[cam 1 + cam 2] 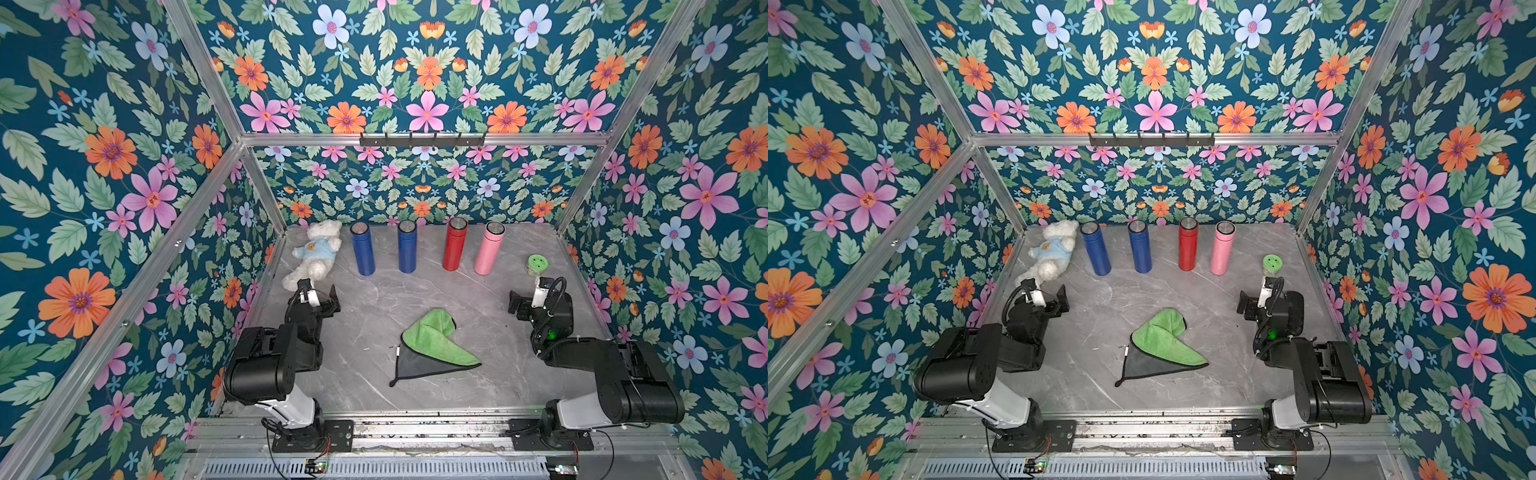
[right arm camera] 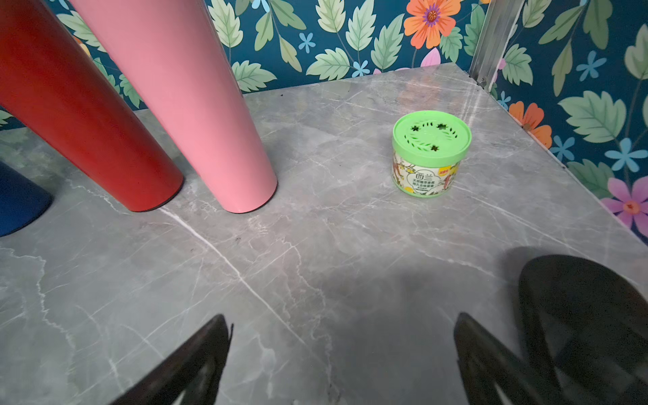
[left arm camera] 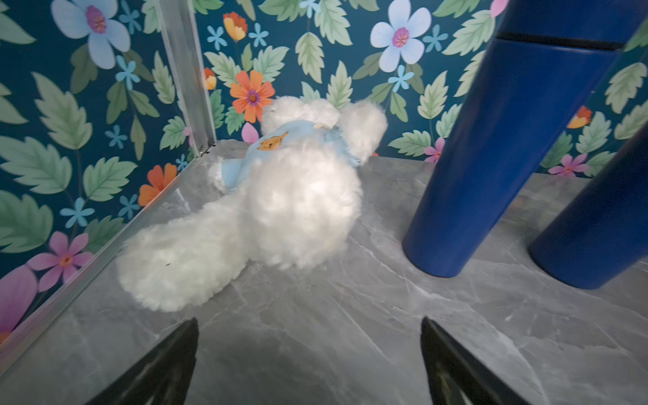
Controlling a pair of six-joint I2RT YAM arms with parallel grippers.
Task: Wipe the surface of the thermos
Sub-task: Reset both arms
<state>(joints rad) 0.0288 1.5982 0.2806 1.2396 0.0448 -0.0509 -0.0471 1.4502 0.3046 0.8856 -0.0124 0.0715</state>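
Gotta grab green cloth [image 1: 436, 345] first: lies between wide-open, empty left gripper [image 3: 308, 321] and right gripper [image 2: 340, 317], slightly nearer right.

A robot lab's test cell: an aluminium frame [image 1: 415, 139] lined with floral wallpaper [image 1: 428, 83] boxes in a grey marbled worktop [image 1: 415, 299], with a left arm [image 1: 266, 365] and a right arm [image 1: 623, 382] bolted to a metal rail [image 1: 428, 430] at its front edge.

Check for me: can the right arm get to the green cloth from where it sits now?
Probably yes. The right gripper is open and empty, and only bare table lies between it and the cloth mid-table. The green-lidded jar stands farther back, off that path.
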